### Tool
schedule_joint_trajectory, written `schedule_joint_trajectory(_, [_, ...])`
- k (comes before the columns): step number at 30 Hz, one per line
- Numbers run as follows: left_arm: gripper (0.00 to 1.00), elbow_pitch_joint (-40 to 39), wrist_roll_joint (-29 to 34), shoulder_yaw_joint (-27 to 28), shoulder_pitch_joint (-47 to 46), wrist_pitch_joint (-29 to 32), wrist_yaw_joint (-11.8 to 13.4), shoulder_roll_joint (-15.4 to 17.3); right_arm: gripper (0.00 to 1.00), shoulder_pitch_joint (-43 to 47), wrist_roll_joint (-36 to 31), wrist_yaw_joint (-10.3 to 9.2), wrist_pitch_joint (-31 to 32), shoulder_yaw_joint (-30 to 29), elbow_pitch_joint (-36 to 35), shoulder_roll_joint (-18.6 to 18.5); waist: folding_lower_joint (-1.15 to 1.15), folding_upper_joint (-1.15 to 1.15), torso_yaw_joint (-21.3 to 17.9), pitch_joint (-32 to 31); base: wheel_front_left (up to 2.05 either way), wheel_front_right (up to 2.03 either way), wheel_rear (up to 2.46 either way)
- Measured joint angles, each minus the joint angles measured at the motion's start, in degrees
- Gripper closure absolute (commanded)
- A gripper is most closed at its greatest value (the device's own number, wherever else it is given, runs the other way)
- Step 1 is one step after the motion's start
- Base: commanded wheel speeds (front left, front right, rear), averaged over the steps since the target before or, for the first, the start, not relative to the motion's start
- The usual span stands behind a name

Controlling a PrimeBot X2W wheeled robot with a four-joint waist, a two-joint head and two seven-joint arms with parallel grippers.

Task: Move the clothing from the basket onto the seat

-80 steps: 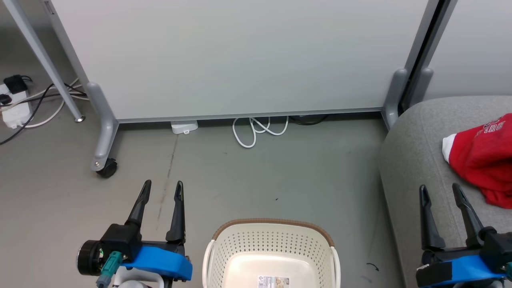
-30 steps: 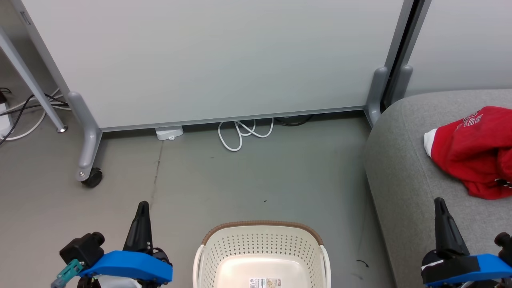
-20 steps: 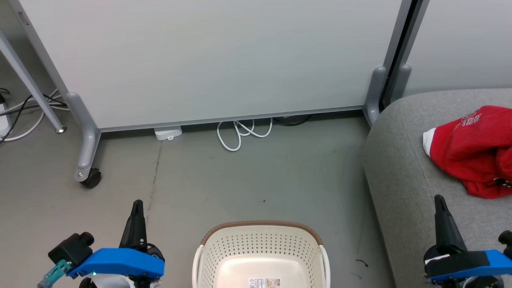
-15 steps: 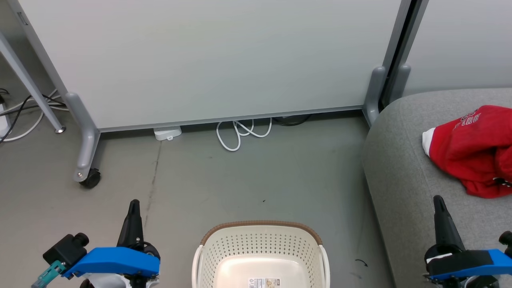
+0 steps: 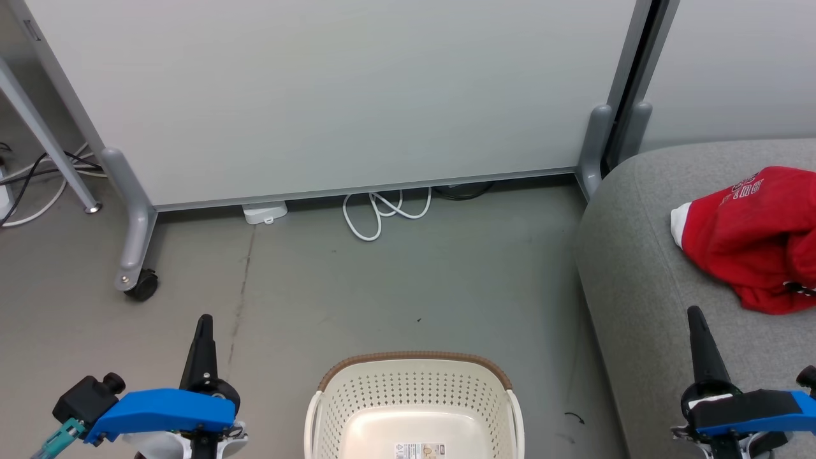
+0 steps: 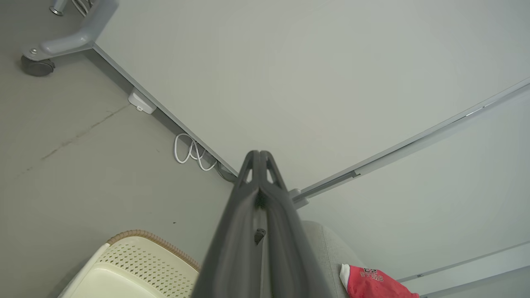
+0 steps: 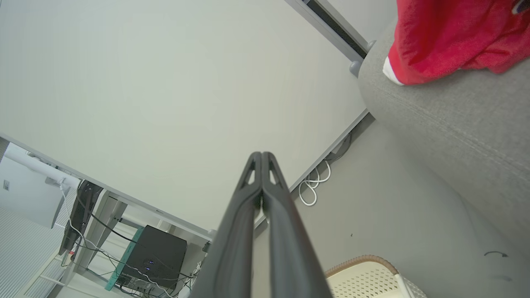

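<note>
Red clothing [image 5: 752,239] with a white cuff and lettering lies bunched on the grey seat [image 5: 637,268] at the right; it shows too in the left wrist view [image 6: 372,281] and the right wrist view [image 7: 447,37]. The cream basket [image 5: 414,389] with a brown rim stands on the floor at the bottom centre, with only a label on its bare bottom. My left gripper [image 5: 204,322] is shut and holds nothing, left of the basket. My right gripper [image 5: 695,315] is shut and holds nothing, over the seat's front part, near the clothing.
A white partition [image 5: 331,95] on grey wheeled legs [image 5: 137,280] stands behind. A coiled white cable [image 5: 382,210] and a small white box [image 5: 264,212] lie at its foot. More cables [image 5: 25,185] trail at the far left. Bare grey floor [image 5: 395,287] separates basket and partition.
Both grippers have shut since the oldest frame. Over the last second both have moved slightly higher in the head view, the left drifting left; the view itself has shifted a little.
</note>
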Motion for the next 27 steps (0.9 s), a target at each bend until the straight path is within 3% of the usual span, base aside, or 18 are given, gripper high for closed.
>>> schedule_joint_trajectory(27, [1.00,-0.98,-15.28,3.34,-0.79,4.11,-0.68,-0.38,1.00,-1.53,16.46,-0.01,4.01,0.20,0.97,-0.05,0.00,0.00,-0.60,0.08,0.00,0.00,0.00])
